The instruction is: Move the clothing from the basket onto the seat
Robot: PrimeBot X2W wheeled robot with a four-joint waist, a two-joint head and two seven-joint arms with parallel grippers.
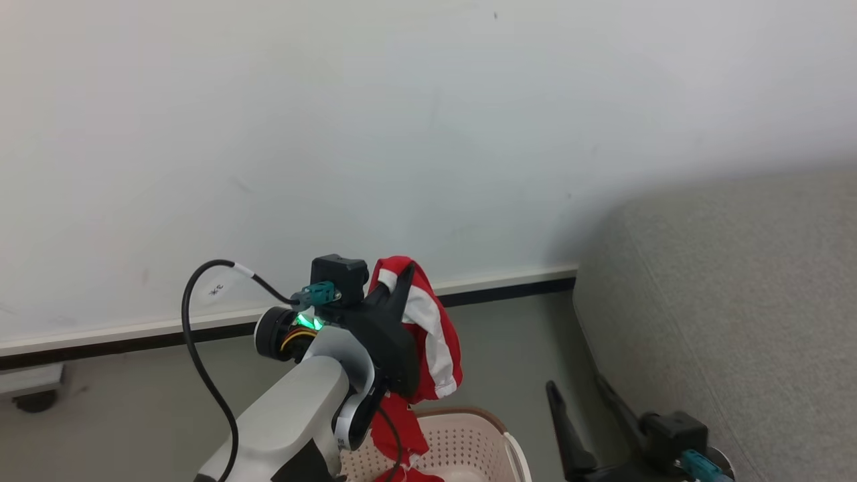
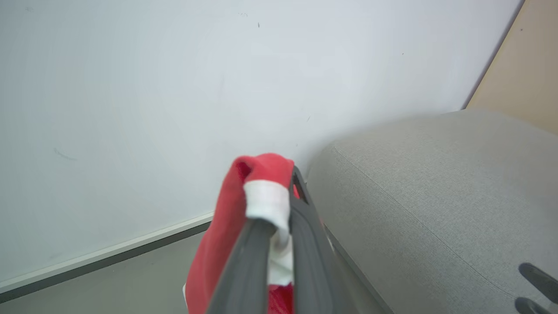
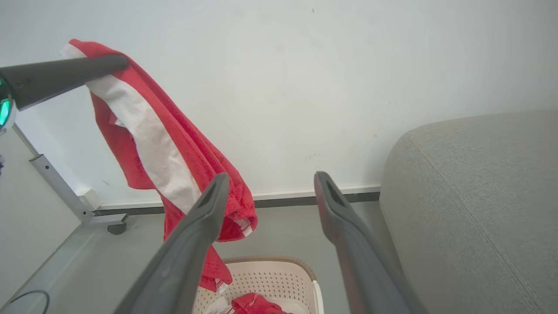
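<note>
A piece of the clothing, bright red with white panels, hangs from my left gripper, which is shut on its top edge and raised above the basket. In the left wrist view the fingers pinch a red and white fold of the clothing. Below the hanging clothing, the cream basket holds more red fabric. The grey seat fills the right side. My right gripper is open and empty, low between the basket and the seat.
A white wall with a dark baseboard runs behind, above a grey floor. A metal frame leg with a caster stands at the left. A black cable loops off my left wrist. A beige panel adjoins the wall behind the seat.
</note>
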